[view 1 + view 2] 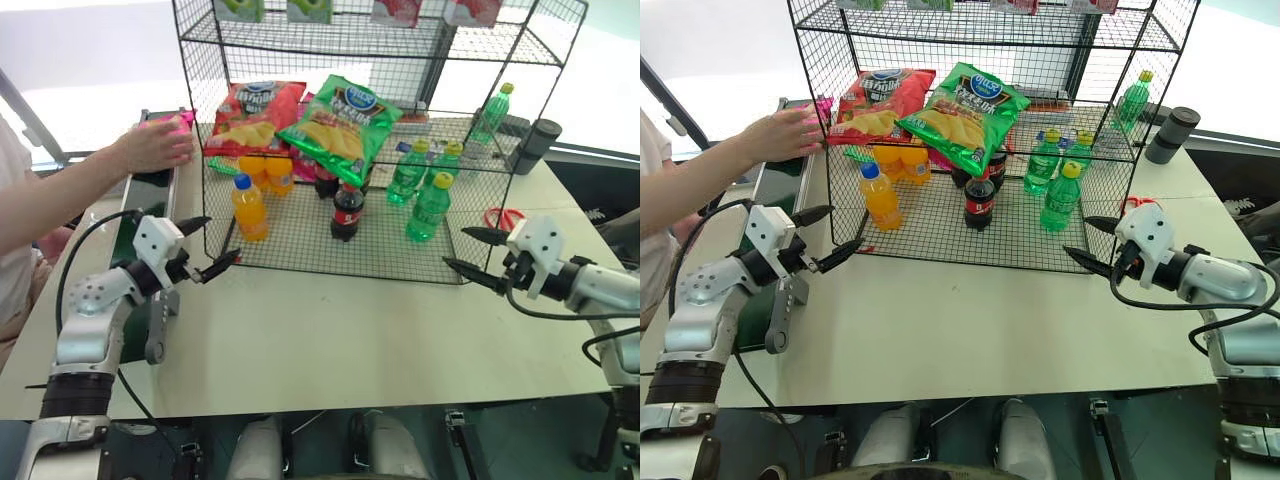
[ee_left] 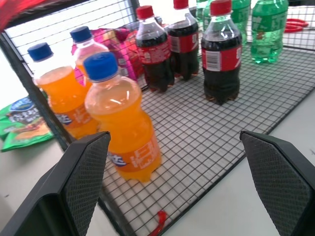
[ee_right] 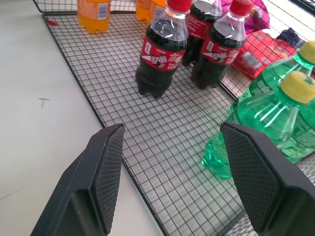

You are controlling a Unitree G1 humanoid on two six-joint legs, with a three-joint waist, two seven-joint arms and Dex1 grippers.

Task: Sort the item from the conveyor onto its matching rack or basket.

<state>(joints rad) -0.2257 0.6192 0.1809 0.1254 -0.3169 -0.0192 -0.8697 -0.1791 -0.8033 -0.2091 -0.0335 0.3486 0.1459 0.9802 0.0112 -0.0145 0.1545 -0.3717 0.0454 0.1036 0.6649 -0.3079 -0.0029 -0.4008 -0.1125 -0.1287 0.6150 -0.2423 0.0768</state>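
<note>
While the pink chip bag (image 1: pixel 168 122) is covered by a person's hand (image 1: pixel 155 146) at the far end of the conveyor (image 1: pixel 135 225), a reach for it is judged risky: contact with that hand is possible. The left hand (image 1: pixel 208 247) is held with fingers apart and empty, near the front corner of the rack (image 1: pixel 330 235), where wire or the orange bottle (image 1: pixel 249 209) could be struck. The right hand (image 1: pixel 478 254) is also parted and empty, just beside the opposite corner, above the worktop (image 1: pixel 340 330).
</note>
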